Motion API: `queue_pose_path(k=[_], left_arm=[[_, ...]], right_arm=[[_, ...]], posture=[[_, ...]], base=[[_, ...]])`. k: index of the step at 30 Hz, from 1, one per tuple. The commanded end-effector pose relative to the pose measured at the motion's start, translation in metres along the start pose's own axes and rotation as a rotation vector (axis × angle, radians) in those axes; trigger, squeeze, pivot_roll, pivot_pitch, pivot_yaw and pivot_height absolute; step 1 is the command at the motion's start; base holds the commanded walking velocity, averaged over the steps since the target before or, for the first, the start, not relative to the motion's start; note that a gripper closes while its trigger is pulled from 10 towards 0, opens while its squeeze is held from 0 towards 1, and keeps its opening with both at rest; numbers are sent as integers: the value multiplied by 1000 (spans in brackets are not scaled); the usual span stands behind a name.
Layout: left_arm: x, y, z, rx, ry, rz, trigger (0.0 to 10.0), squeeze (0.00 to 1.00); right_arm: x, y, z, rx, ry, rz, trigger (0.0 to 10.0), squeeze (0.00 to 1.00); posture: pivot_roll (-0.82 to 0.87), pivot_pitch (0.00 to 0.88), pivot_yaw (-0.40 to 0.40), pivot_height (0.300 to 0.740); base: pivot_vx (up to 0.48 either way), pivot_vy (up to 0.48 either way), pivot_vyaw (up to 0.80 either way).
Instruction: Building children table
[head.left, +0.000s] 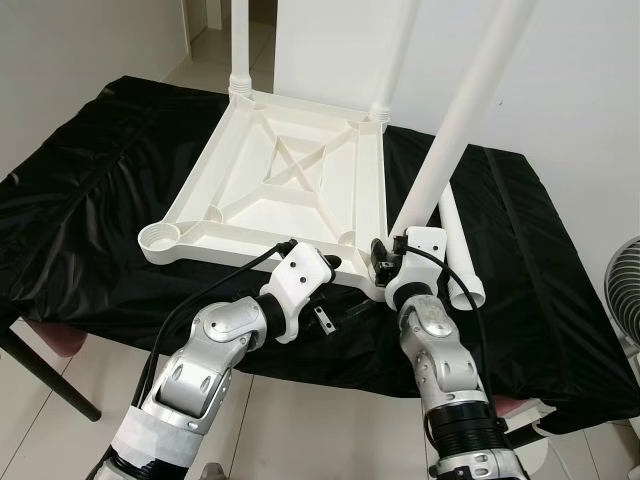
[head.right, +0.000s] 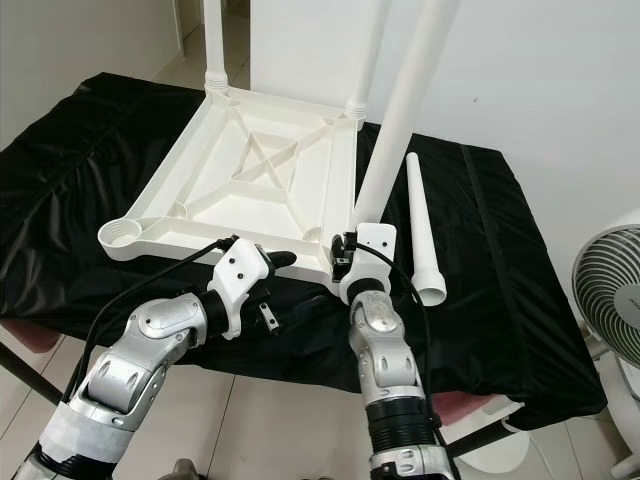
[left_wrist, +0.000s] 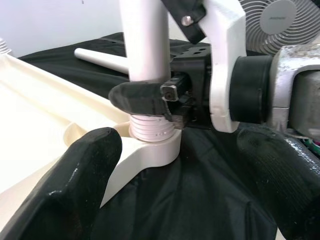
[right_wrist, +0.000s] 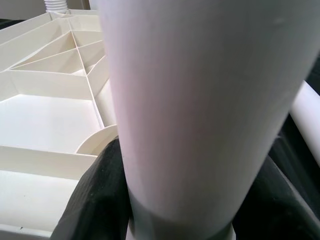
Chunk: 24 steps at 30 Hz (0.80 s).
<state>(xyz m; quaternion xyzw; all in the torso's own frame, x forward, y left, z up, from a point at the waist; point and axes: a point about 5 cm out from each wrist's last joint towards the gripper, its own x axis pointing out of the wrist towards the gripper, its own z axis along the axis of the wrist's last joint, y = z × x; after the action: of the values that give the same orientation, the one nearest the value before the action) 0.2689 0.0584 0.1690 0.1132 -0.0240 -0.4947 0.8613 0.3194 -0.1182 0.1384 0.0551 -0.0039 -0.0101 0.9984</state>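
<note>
Nearest us, at the front edge of the black-draped table (head.left: 100, 260), our right gripper (left_wrist: 165, 97) pinches the third leg (head.left: 455, 120) low on its shaft, its fingers (left_wrist: 137, 97) closed around the tube just above the threaded end, which sits in the near right corner socket (left_wrist: 152, 150) of the upturned white tabletop (head.left: 290, 190). The leg stands about plumb like its fellows, so we judge the step in hand is seating and screwing this leg home; several threads show above the socket rim. Our left gripper (left_wrist: 180, 185) hovers just beside that same corner, its fingers spread wide and holding nothing, facing the joint. Farther left along the front edge, the near left socket (head.left: 160, 238) of the tabletop stands empty. To the right of the tabletop, the fourth leg (head.right: 425, 225) lies loose on the cloth, its open end toward us. At the far corners, two legs (head.left: 240, 45) rise upright, already fitted. Next we should keep the held leg upright and turn it down until the threads vanish, with the left gripper bracing the tabletop; a tilted start risks cross-threading.
</note>
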Motion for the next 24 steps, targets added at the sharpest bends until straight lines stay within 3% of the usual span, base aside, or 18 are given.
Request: queue_pose_path(k=[1,3,4,12,13,19,20,24], left_arm=[[2,0,1,-3,2,41,10000,0],[2,0,1,-3,2,41,10000,0],[2,0,1,-5,1,43,10000,0],[1,1,1,-6,1,49,10000,0],[1,1,1,-5,1,50,10000,0],[1,2,1,-5,0,53,10000,0],[1,2,2,-4,-1,55,10000,0],[1,3,2,-4,-3,57,10000,0]], right_arm=[[-4,-1,-12,1,54,-1,2980,0],[-4,-1,-12,1,54,-1,2980,0],[-4,2,-10,14,45,7,10000,0],[-1,-2,-3,9,16,55,10000,0],[0,-5,0,16,6,83,10000,1000],[1,-7,6,23,-19,151,10000,1000],[1,-9,10,16,-27,230,10000,1000],[2,-16,15,-45,-39,353,10000,1000]], posture=[[135,60,-100,740],[135,60,-100,740],[135,62,-100,740],[134,66,-97,740],[134,66,-97,740],[134,64,-100,740],[133,64,-101,740],[133,64,-101,740]], base=[[0,0,0],[0,0,0],[0,0,0],[0,0,0],[0,0,0],[0,0,0],[0,0,0],[0,0,0]])
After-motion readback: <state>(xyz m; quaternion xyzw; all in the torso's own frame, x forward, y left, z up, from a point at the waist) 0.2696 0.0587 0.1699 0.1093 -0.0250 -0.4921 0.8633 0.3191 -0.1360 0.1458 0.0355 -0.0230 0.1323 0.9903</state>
